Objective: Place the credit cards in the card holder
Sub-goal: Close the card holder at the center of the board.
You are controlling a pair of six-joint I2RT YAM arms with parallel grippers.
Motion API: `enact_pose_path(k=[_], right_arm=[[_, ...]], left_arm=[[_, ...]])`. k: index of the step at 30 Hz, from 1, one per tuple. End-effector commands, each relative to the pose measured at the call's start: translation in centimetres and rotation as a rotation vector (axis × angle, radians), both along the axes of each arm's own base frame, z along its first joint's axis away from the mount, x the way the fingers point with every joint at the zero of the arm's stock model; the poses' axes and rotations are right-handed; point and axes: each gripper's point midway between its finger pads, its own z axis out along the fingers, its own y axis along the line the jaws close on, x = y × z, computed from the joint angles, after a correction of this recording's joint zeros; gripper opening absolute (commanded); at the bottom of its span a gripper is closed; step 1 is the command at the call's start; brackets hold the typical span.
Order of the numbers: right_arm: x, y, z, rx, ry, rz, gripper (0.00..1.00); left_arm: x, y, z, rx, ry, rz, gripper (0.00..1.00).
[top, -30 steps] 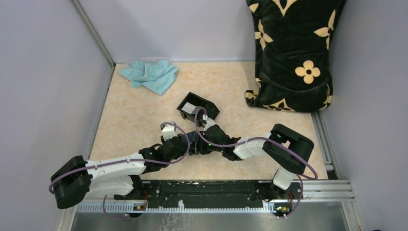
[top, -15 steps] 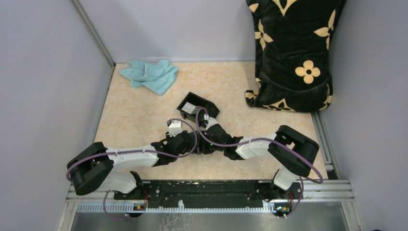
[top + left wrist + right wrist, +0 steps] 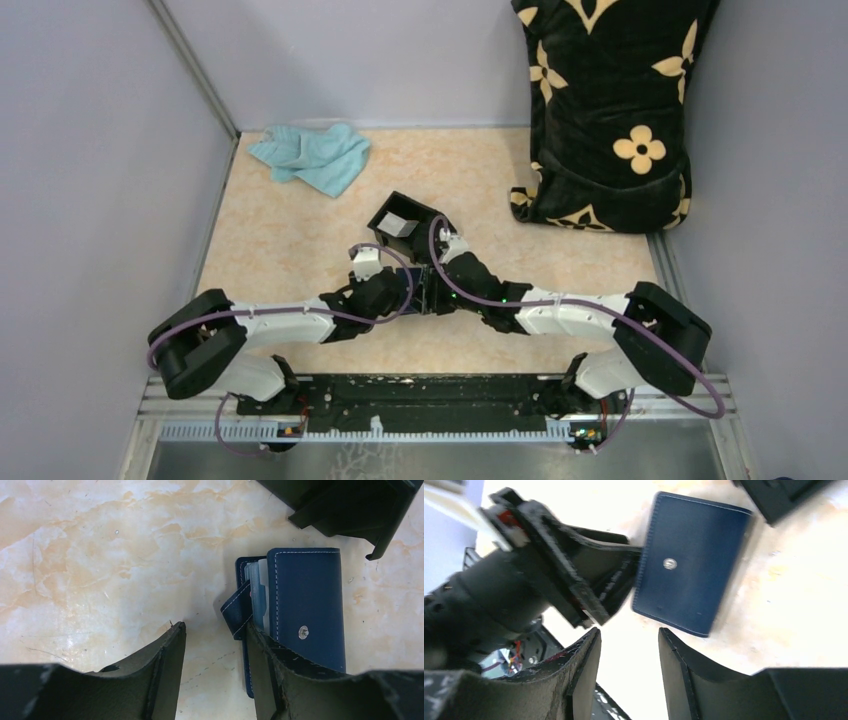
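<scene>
Pale credit cards [image 3: 257,587] sit inside the navy card holder [image 3: 305,595], tab [image 3: 237,612] unfastened; my left gripper [image 3: 214,630] and right gripper [image 3: 629,632] gape, empty.

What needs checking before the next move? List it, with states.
1. Left gripper empty: ok, jaws open.
2. Right gripper empty: ok, jaws open.
3. Wallet flat on table: ok.
4. Tab snapped: not ok, it hangs loose.
5. Cards in wallet: edges show, count cannot tell.
6. Box emptied: not ok, pale card inside.
</scene>
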Motion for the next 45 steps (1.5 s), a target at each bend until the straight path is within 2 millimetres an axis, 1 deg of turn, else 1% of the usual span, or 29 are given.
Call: enact_pose_path(k=[1,4,7,9,12,17,19,20,21,24,28,32,36,41,43,45], right_arm=[[1.3,-2.4,-2.0,-0.042,0.011,-0.065,0.47],[1.9,-3.3,-3.6,-0.048,0.033,-0.096,0.47],[2.4,-3.8,-4.8,-0.035,0.052,-0.112,0.47],[2.7,-3.9,-5.4,-0.025,0.066,-0.115,0.47],[2.8,-3.4,-6.2,-0.009,0.09,-0.106,0.47],[2.1,-2.6,-7.9,0.023,0.16,-0.096,0.47],[1.7,-2.7,-8.8,0.033,0.189,-0.102,0.47],[1.6,-2.7,-8.9,0.044,0.196,-0.102,0.47],[1.2,-3.0,-10.0,0.033,0.223,-0.106,0.47],[0.7,-3.0,-10.9,0.064,0.254,-0.117,0.47],[0.3,-2.6,-10.9,0.135,0.267,-0.113,0.47],[0.3,-1.8,-10.1,0.232,0.258,-0.101,0.47],[0.3,-1.7,-10.4,0.239,0.263,-0.104,0.47],[0.8,-0.9,-10.5,0.25,0.271,-0.1,0.47],[0.9,-0.6,-10.7,0.252,0.28,-0.101,0.45],[1.1,-0.3,-10.5,0.263,0.283,-0.102,0.39]], left_arm=[[-2.3,1.3,-3.0,0.046,0.128,-0.015,0.55],[-2.4,1.5,-3.0,0.047,0.131,-0.01,0.55],[-2.7,1.8,-3.3,0.052,0.138,-0.008,0.55],[-2.8,1.9,-3.5,0.052,0.144,-0.008,0.55],[-3.1,2.1,-3.9,0.058,0.157,-0.008,0.55],[-3.7,2.5,-4.5,0.067,0.184,-0.002,0.54],[-4.0,2.7,-4.9,0.068,0.199,0.001,0.53],[-4.1,2.8,-5.1,0.069,0.207,0.003,0.53],[-4.4,2.9,-5.4,0.07,0.217,0.003,0.53],[-4.9,3.0,-6.0,0.07,0.245,0.004,0.52],[-5.4,3.0,-6.8,0.08,0.282,-0.006,0.51],[-5.8,3.2,-7.4,0.101,0.306,-0.008,0.5],[-6.1,3.5,-7.9,0.116,0.326,-0.009,0.47],[-6.7,3.8,-8.6,0.123,0.353,-0.01,0.46],[-6.9,3.8,-8.8,0.125,0.361,-0.013,0.46],[-6.9,3.7,-8.8,0.124,0.365,-0.02,0.45]])
